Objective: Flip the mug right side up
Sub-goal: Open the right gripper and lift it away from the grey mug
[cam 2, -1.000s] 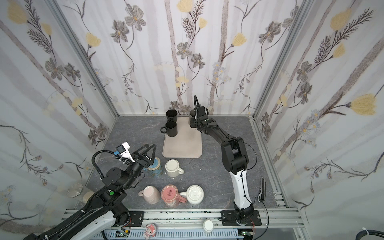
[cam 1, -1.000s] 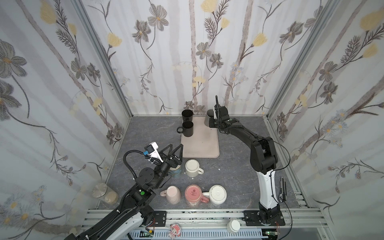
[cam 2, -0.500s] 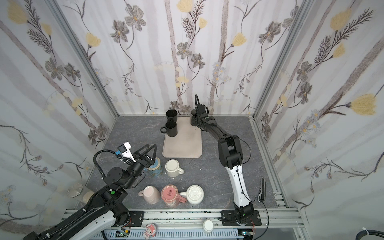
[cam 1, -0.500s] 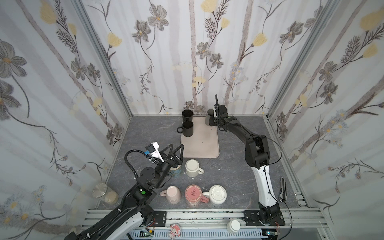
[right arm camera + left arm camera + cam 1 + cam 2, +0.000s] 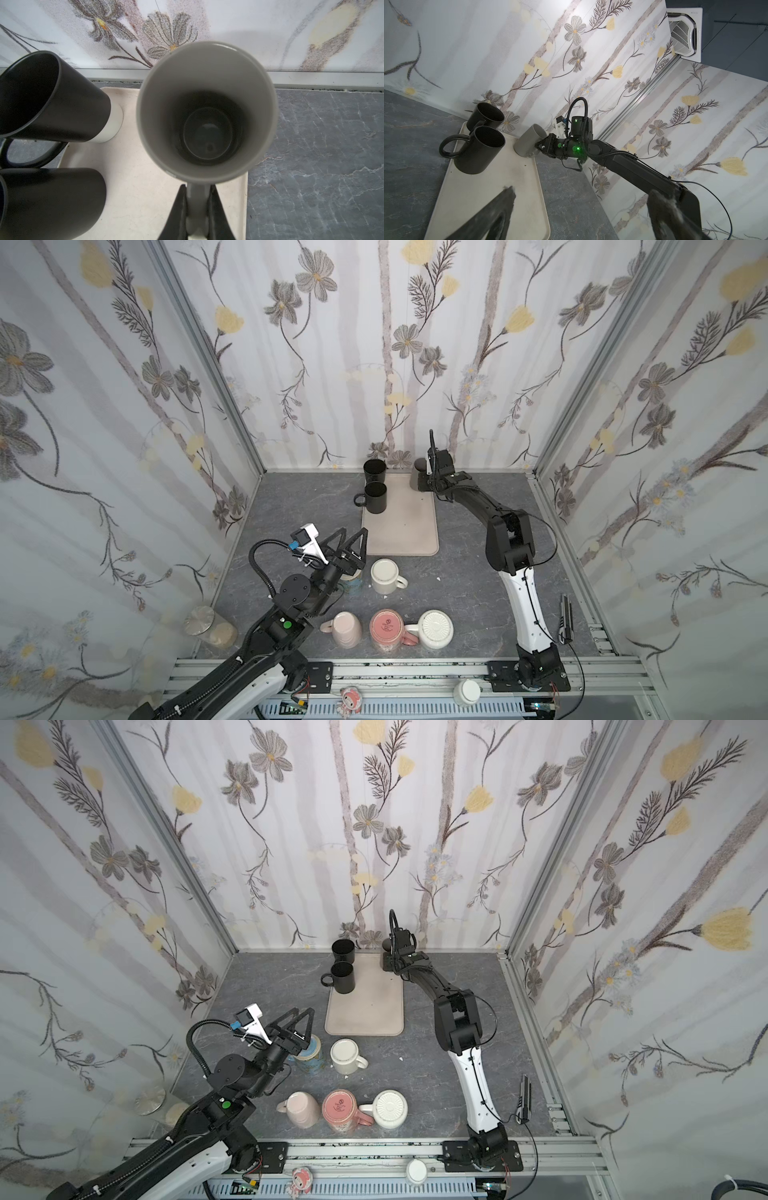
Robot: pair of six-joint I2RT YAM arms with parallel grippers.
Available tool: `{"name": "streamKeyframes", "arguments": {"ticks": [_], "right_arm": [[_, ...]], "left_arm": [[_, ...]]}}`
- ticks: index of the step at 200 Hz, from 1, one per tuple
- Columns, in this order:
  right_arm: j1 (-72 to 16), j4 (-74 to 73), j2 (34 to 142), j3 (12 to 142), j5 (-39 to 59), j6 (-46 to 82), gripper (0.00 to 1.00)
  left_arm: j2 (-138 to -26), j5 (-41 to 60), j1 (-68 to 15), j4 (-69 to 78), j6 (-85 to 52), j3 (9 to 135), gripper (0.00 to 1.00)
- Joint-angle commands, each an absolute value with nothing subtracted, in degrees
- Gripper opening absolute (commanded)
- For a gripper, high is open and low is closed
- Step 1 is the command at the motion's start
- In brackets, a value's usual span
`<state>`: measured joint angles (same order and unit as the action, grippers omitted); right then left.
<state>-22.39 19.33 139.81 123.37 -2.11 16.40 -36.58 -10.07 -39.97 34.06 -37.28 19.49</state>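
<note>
Two black mugs [image 5: 376, 497] stand mouth up along the far left edge of the beige tray [image 5: 401, 531], just beside the grey mug [image 5: 207, 104]. Nearer the front of the surface [image 5: 457, 572] are a cream mug [image 5: 384, 576] and a row of three more, and the left tool [image 5: 300, 1011] hangs there over a blue mug [image 5: 309, 1056] with its jaws spread wide. The grey mug is mouth up and slightly tilted at the tray's far right corner by the back wall, its handle clamped between the fingers of the right tool [image 5: 197, 193].

A lab booth: floral panels [image 5: 374, 364], aluminium mounting rail [image 5: 415, 670].
</note>
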Motion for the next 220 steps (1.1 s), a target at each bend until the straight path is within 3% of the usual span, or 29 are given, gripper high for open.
{"name": "streamKeyframes", "arguments": {"ticks": [1,19,64,80,119,220], "right_arm": [[-22.36,14.86,140.01,124.10,-3.77,15.67,0.00],[-22.33,14.68,140.18,124.10,-3.70,15.38,0.10],[-22.47,14.42,139.64,124.10,-2.82,15.73,0.50],[-22.50,14.39,138.85,124.02,-2.63,15.77,0.59],[-22.99,13.60,133.01,119.54,-1.80,16.53,0.68],[-27.43,-3.57,95.91,71.20,1.30,25.78,0.74]], "left_arm": [[-36.87,-10.18,-39.95,36.23,-37.48,19.42,1.00],[-37.00,-10.11,-39.91,36.22,-37.45,19.41,1.00],[-37.42,-10.15,-39.89,35.69,-37.18,19.51,1.00],[-37.44,-10.03,-39.91,35.08,-37.18,19.63,1.00],[-37.01,-10.04,-39.93,34.15,-37.34,19.68,1.00],[-38.81,-7.74,-39.95,31.89,-37.88,21.03,1.00]]}}
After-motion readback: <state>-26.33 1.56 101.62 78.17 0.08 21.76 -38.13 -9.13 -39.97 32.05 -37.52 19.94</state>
